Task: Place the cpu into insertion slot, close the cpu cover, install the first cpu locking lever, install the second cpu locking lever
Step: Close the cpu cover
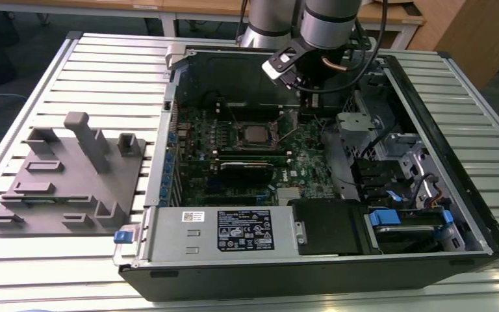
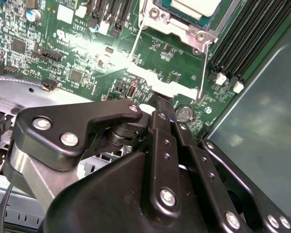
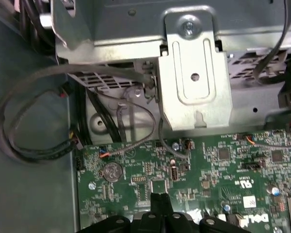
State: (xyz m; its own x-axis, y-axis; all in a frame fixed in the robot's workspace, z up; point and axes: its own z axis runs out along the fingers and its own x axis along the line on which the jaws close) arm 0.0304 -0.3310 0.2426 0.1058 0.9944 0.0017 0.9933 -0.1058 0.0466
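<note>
Gripper [image 2: 158, 103] pinched closed, empty, low by the board [image 2: 87, 58] edge; we judge a narrow pusher for the cpu cover; cpu [image 2: 194, 6] seated.

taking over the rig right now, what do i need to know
Gripper: shut, holding nothing, low over the motherboard beside the coin cell.
Cpu: lies in the socket, with the cpu cover still raised off it.
Done: cpu placed.
Left: closing the cover, then the two locking levers. They show as thin rods beside the cover and seem unlatched, though that is not certain.
</note>
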